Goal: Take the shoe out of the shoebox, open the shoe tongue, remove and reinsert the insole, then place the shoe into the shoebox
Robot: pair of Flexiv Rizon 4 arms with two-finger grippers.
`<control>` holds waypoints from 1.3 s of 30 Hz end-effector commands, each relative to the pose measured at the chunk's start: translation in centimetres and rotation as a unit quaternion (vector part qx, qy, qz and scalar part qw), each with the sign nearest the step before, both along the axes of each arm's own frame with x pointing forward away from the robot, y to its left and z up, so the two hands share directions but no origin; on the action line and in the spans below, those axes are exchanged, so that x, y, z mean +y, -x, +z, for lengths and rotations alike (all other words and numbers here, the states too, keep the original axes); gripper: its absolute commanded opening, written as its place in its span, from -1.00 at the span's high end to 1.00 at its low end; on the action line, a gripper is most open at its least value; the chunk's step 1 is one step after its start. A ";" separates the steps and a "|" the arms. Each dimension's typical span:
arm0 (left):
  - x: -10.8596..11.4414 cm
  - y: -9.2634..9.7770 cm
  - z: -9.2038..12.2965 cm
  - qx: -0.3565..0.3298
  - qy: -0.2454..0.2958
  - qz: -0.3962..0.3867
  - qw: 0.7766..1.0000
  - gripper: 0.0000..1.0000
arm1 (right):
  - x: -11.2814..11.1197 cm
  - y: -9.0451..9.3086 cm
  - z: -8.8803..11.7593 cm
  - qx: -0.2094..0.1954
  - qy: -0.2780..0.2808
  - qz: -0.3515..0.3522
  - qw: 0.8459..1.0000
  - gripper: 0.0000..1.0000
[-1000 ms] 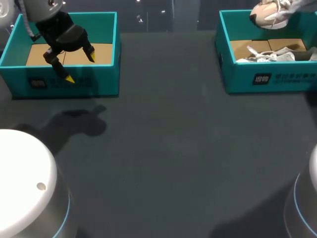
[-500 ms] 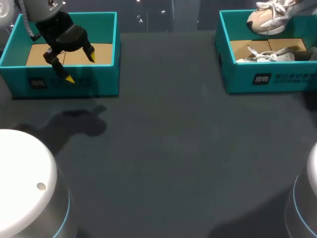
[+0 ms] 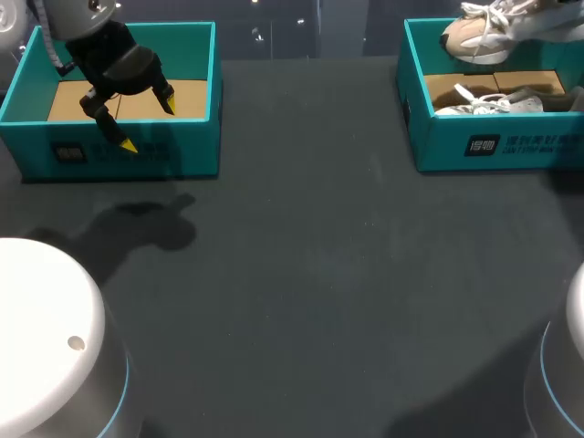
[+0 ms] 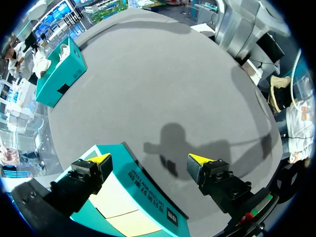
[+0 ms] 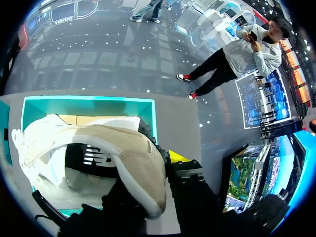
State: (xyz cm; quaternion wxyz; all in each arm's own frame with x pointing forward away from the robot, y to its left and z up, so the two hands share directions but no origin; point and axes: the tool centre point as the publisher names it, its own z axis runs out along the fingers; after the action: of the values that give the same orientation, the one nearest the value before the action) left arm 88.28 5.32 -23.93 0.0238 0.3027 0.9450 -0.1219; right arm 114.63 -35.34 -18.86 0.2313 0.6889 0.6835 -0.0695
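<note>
A beige and white shoe [image 3: 476, 36] hangs above the back of the right teal shoebox [image 3: 493, 144], toe toward the table's middle. In the right wrist view my right gripper [image 5: 163, 165] is shut on the shoe [image 5: 98, 153] at its heel; one yellow fingertip [image 5: 177, 157] shows beside it and the other is hidden by the shoe. A second shoe [image 3: 500, 99] with loose white laces lies in that box. My left gripper [image 3: 148, 125] stands open over the front wall of the left teal box [image 3: 119, 155], holding nothing.
The left box [image 4: 143, 197] shows only its cardboard floor. Dark grey table [image 3: 310, 274] spreads between and in front of the two boxes. My arms' white bases stand at the near corners.
The held shoe has shifted left over the right box and turned a little. The left arm has not moved.
</note>
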 end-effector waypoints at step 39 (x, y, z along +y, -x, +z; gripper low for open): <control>0.1 0.0 0.0 0.000 -0.001 0.000 1.000 -1.00 | 1.6 0.0 -3.9 -0.004 0.036 -0.094 0.995 1.00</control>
State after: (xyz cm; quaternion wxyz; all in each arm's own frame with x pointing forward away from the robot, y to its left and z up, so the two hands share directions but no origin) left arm 88.28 5.32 -23.93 0.0238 0.3026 0.9450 -0.1219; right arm 114.13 -33.83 -22.66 0.2538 0.7393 0.6144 -0.1074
